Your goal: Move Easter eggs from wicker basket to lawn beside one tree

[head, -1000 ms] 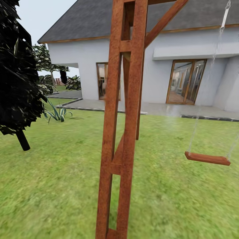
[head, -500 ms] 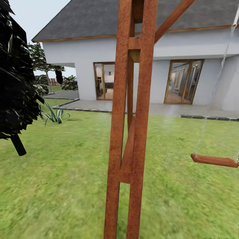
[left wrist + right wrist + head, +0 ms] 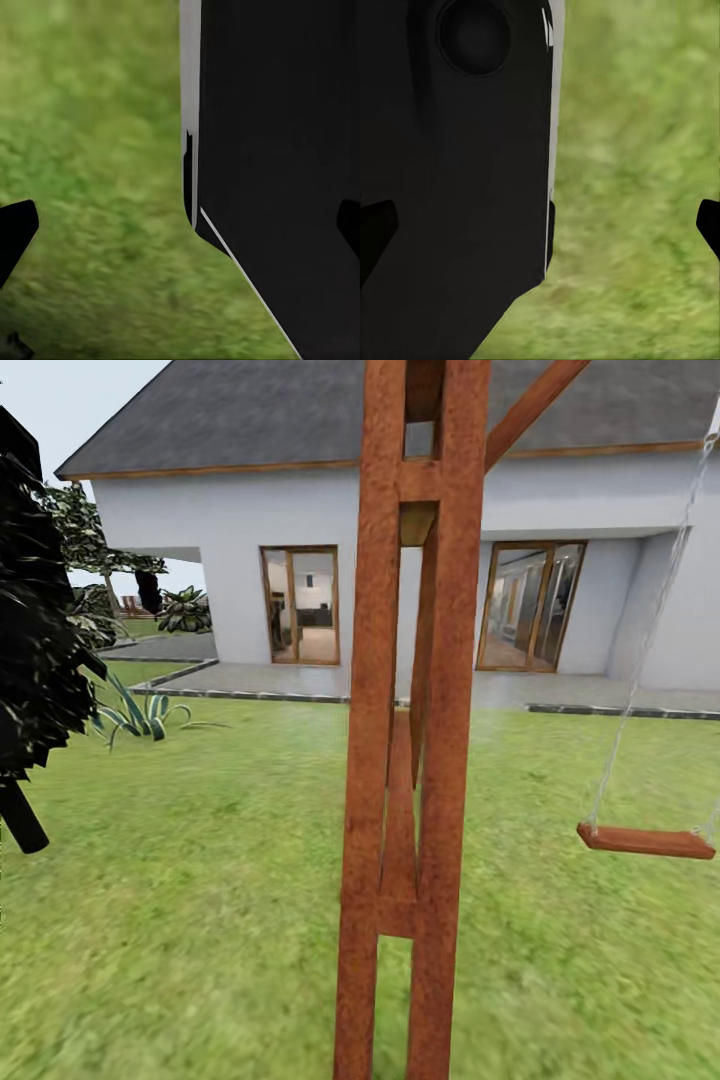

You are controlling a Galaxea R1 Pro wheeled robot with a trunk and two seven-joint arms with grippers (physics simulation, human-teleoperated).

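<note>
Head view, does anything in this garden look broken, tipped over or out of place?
Nothing stands out. The wooden swing frame stands upright on the lawn, the swing seat hangs roughly level on its chains, and the house with its glass doors looks intact.

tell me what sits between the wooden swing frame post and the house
In the head view, lawn stretches back from the swing frame post, then a paved patio with a dark edging strip runs along the house. Nothing else stands there.
</note>
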